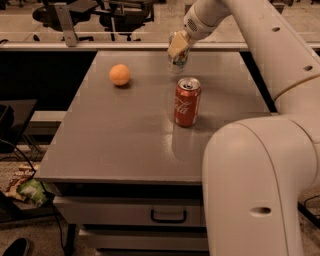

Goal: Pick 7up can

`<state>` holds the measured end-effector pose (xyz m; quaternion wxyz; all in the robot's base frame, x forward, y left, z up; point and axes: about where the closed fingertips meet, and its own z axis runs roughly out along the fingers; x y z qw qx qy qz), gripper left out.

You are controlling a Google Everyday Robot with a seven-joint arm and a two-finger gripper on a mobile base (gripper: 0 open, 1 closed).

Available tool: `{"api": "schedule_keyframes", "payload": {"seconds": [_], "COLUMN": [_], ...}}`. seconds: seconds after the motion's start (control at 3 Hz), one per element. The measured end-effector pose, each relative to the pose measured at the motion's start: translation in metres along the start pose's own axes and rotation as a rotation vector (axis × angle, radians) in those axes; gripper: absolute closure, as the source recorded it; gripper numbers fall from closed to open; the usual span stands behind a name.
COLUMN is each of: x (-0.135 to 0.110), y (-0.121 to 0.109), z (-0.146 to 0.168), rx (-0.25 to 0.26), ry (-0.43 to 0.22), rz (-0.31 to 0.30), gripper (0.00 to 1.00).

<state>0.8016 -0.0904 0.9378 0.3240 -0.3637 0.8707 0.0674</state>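
one hand (178, 49) at 7up can (180, 63); coke can (187, 102), orange (120, 75) nearer.

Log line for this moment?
gripper at 7up can, far side of table | Coca-Cola can upright, nearer, apart | orange far-left

Showing a grey flat-topped metal table (100, 150) bearing a round orange fruit (120, 74) toward its far left and, well apart, an upright red Coca-Cola soda can with a silver top (187, 102) right of centre, with a grey dark-handled drawer (115, 212) sitting beneath and dark office chairs (125, 15) standing behind.
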Motion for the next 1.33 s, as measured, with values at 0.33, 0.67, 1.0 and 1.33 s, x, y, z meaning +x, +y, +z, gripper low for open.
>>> {"api": "schedule_keyframes", "payload": {"seconds": [0.33,0.67,1.0,1.33], "x": [-0.015,-0.027,-0.032,-0.032], "y": [0.022,0.043,0.054,0.055], "z": [-0.027,-0.059,-0.077,-0.077], "rx": [-0.050,-0.097,-0.118,-0.120], "ry": [-0.035,-0.056,-0.064,-0.063], "rz": [-0.063,-0.137,-0.176,-0.178], "gripper": [1.00,1.00,1.00,1.00]}}
